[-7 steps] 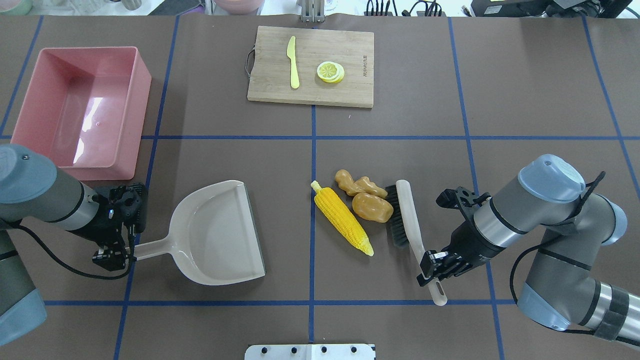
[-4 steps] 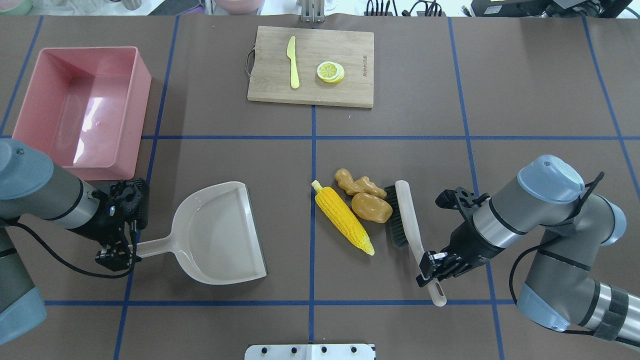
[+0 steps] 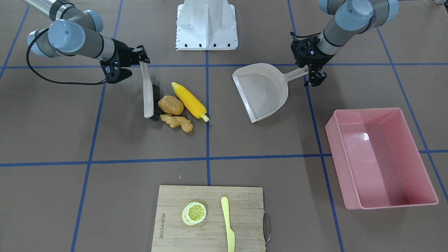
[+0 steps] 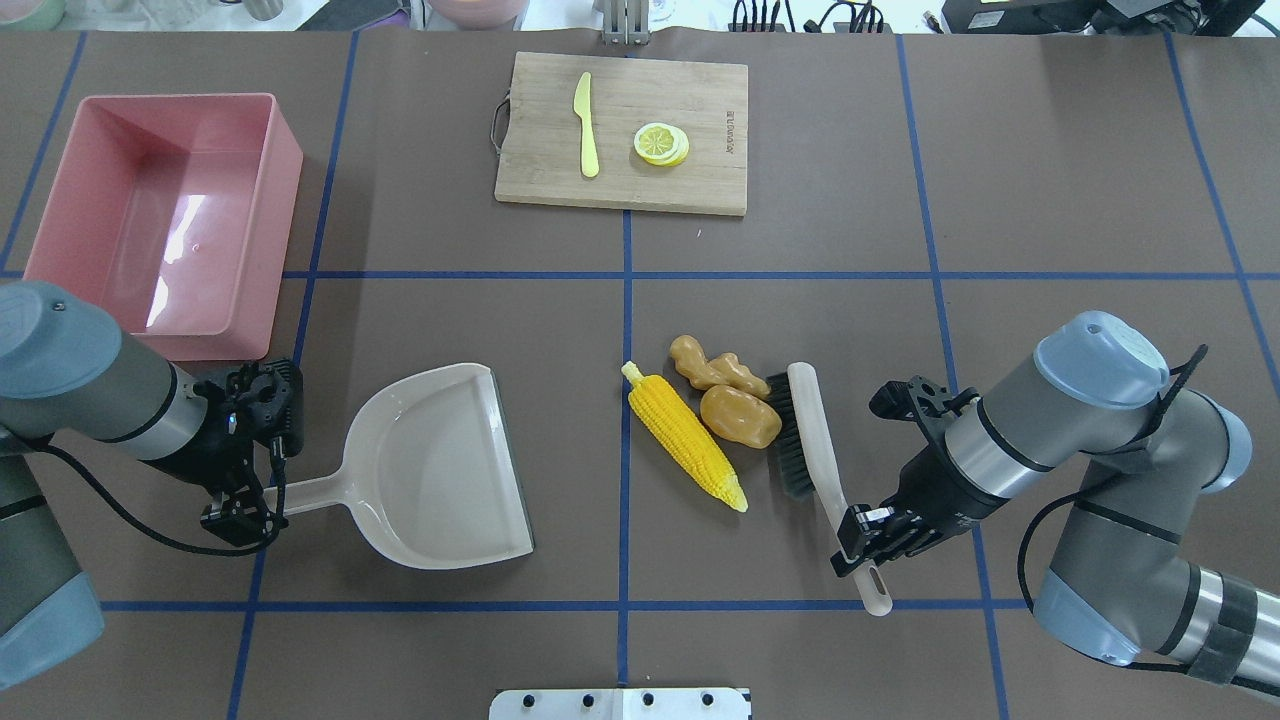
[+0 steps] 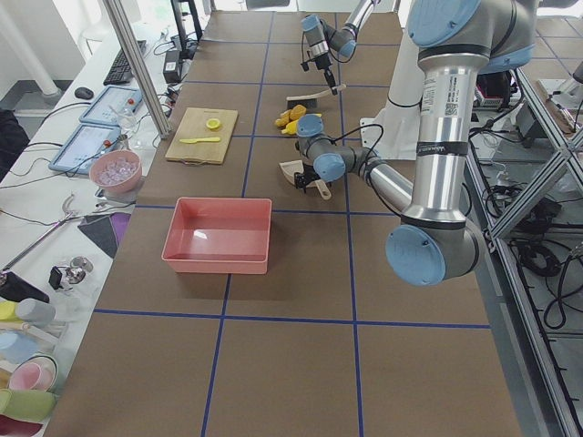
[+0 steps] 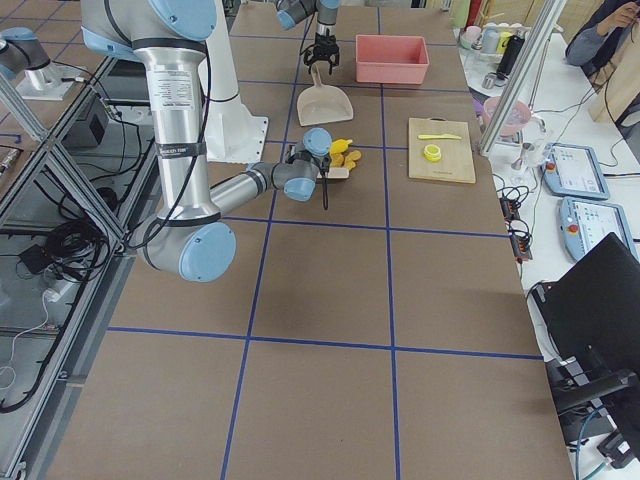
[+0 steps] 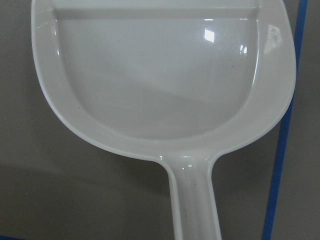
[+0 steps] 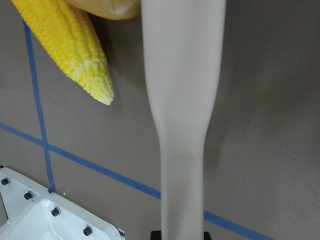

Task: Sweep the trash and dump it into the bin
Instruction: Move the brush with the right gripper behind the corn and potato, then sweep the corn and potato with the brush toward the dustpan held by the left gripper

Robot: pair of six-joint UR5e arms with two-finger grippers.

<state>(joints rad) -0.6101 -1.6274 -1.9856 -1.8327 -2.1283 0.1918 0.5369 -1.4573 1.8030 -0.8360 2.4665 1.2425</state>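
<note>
Left gripper (image 4: 243, 513) wide open above dustpan (image 4: 440, 467) handle, right gripper (image 4: 868, 535) on brush (image 4: 812, 440) handle beside potato (image 4: 740, 415); tiny unreadable writing on cutting board (image 4: 700, 170).

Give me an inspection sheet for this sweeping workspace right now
Surface: brown table with blue tape grid.
Job's things: corn cob, potato, ginger root grouped against brush; dustpan empty; pink bin empty.
Clutter: cutting board carrying knife, lemon slice.
Grippers: left gripper is open above the dustpan handle; right gripper holds the brush handle.
Cables: black cable along each wrist.
Surroundings: desks, tablets, an operator.
</note>
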